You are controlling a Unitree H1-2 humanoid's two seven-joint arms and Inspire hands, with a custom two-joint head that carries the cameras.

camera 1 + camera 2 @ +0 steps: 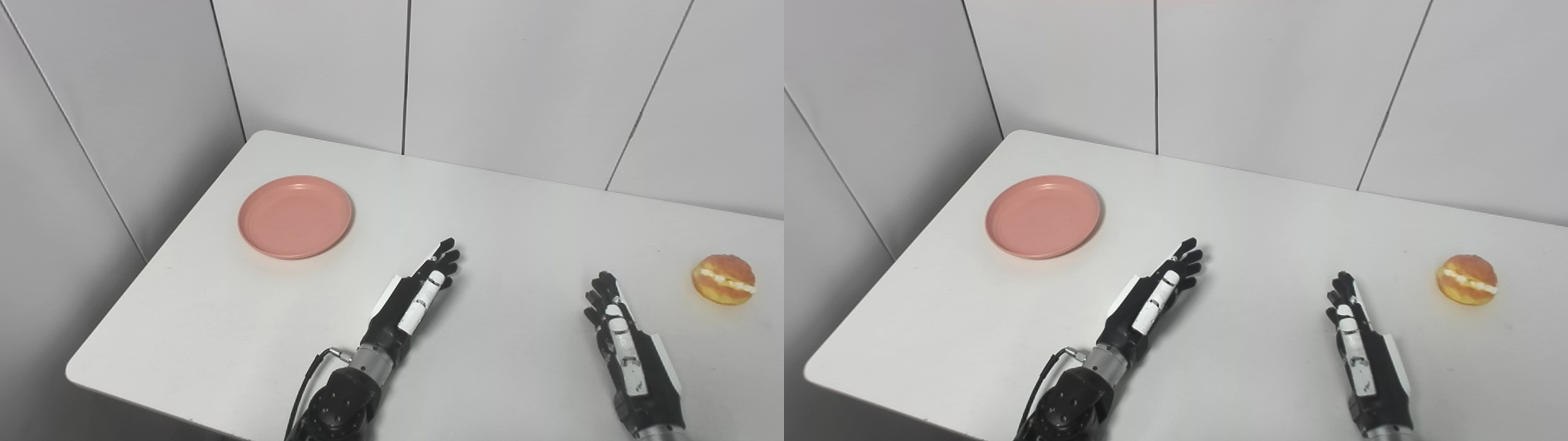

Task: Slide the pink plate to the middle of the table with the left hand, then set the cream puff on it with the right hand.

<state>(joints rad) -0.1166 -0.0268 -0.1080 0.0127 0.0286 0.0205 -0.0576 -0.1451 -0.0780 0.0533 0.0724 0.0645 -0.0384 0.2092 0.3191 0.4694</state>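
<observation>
White surface (502, 214), rounded corners, set in corner of grey panelled walls (520, 73). Pink plate (295, 215) far left, empty. Cream puff (723, 279) far right. Left hand (416, 297), right hand (621, 334): fingers extended, holding nothing.

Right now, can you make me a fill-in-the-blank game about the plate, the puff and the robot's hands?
1. The colour of the plate is ____.
2. The cream puff lies on the table, nearest the ____ hand.
3. Both the left hand and the right hand hold ____.
4. On the plate there is ____.

Missing words: pink; right; nothing; nothing
</observation>
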